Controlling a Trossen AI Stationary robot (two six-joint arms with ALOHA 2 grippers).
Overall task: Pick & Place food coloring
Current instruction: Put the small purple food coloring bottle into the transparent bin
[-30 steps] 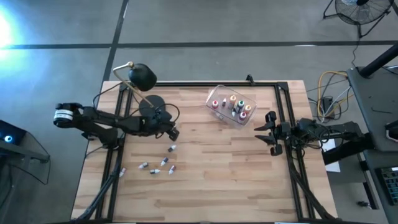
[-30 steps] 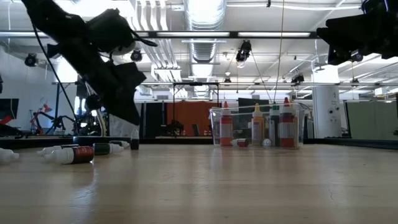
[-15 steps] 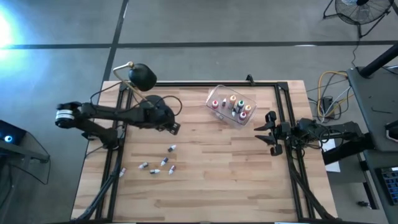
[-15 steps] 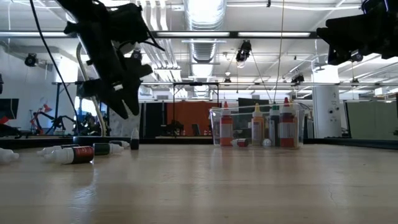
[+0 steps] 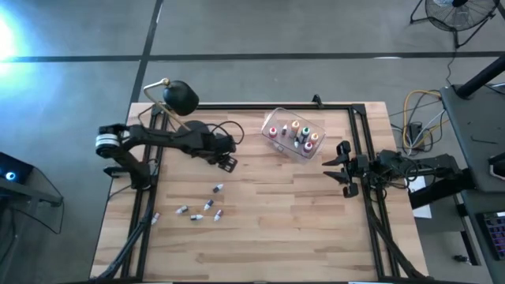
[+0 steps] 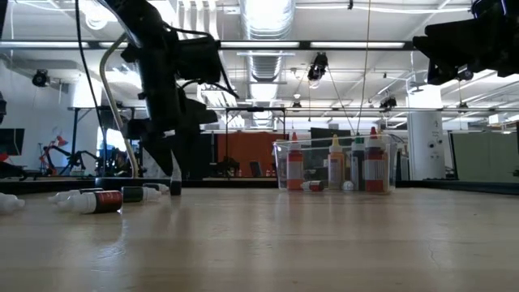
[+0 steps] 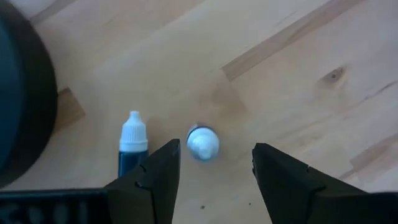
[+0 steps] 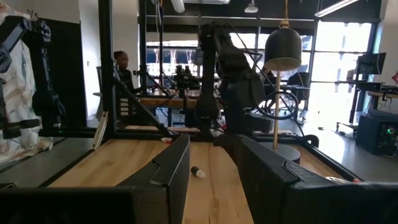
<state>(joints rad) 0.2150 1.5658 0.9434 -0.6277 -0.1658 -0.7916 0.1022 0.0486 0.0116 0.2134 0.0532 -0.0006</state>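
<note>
Lab; ceiling ducts [image 6: 268, 20]; bench [image 5: 276, 221]

Six small food coloring bottles [image 5: 208, 205] lie loose on the wooden surface [image 5: 276, 229] in the high view: one near its left edge, four in a cluster, and one a little above the cluster. One clear plastic tub [image 5: 293, 135] holds more bottles standing upright; about seven caps show there, though the exact number is hard to tell. One black desk lamp [image 5: 180, 96] stands at the back. Two arms reach over the surface.
</note>
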